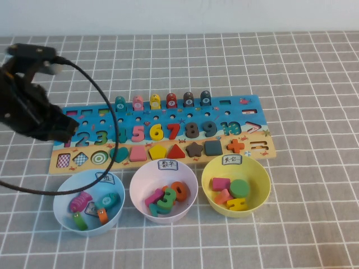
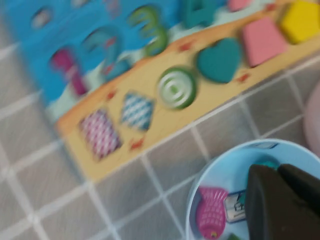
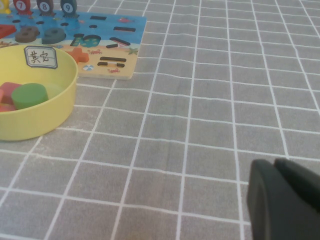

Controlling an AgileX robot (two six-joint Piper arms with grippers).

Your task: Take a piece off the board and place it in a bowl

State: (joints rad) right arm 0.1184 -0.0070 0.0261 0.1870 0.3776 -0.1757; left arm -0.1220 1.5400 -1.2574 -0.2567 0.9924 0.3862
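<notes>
Left gripper (image 1: pixel 56 130) hovers over board's (image 1: pixel 255 102) left end, above numbers 1–2; claw is clenched on nothing. We see light blue bowl (image 1: pixel 64 197) below it, holding small toys. Teal heart piece (image 1: pixel 118 153) sits in its slot on board's tan strip, between green disc (image 1: pixel 99 157) and pink block (image 1: pixel 137 152). Pink bowl (image 1: pixel 140 182) centre. Yellow bowl (image 1: pixel 258 171) furthest right. Right gripper (image 3: pixel 282 200) low over bare tablecloth (image 3: pixel 210 125), well apart from the yellow bowl; claw clenched on nothing.
</notes>
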